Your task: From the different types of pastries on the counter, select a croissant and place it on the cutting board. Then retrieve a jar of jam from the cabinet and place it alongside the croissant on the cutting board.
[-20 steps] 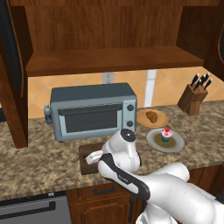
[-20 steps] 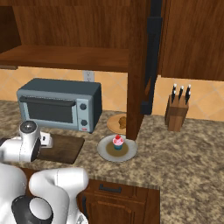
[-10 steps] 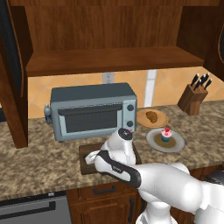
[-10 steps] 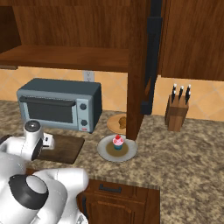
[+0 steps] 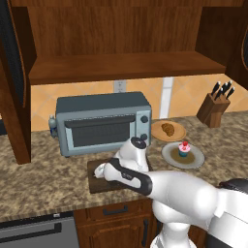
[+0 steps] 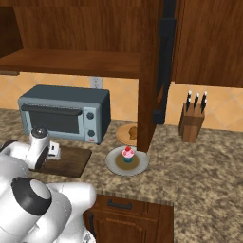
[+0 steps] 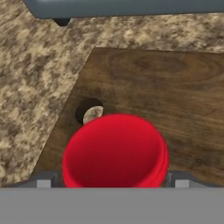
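Note:
The red jar of jam is over the dark cutting board, beside its round hole. My gripper holds the jar, with one fingertip on each side of it. From the base, the gripper is low over the left end of the board. The croissant lies on a tan plate behind and to the right. The cupcake sits on a grey plate on the counter.
A grey toaster oven stands right behind the board. A knife block is at the far right. The open cabinet shelf hangs above, and a cabinet door edge partly hides the croissant's plate.
The hand has stayed low over the board's left end while the arm behind it has shifted. The pastries have not moved.

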You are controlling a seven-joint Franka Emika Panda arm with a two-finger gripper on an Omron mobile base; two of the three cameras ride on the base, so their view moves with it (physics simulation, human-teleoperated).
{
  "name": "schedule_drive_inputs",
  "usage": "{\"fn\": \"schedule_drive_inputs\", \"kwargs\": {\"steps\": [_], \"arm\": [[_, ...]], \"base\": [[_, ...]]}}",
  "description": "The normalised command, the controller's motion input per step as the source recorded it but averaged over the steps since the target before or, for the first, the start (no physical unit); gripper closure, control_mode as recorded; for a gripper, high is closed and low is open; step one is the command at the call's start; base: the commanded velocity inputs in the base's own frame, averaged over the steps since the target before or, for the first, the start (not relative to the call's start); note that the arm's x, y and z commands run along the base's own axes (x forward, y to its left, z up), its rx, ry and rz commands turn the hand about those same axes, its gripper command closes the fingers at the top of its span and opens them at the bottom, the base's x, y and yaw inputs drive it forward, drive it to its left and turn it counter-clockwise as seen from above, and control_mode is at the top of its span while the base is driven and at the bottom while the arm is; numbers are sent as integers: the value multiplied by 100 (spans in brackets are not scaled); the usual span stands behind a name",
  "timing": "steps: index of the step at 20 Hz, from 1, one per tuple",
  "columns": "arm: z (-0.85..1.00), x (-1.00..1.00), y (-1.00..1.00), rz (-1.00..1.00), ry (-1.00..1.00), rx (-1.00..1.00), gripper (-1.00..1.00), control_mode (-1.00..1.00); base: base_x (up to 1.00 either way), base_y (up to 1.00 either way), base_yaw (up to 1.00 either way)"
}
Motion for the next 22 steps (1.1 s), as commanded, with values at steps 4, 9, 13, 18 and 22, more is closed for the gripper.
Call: {"fn": "schedule_drive_inputs", "kwargs": {"steps": [4,9,13,18,22], "arm": [[6,-7,0,0,-1,1,-100,-100],[37,-25,0,0,-1,8,-100,-100],[18,-11,0,0,-2,3,-100,-100],[42,14,-3,-1,3,0,-100,-100],[100,28,-33,0,0,0,-100,-100]], "base": [[0,0,0],[0,0,0],[0,0,0],[0,0,0],[0,0,0]]}}
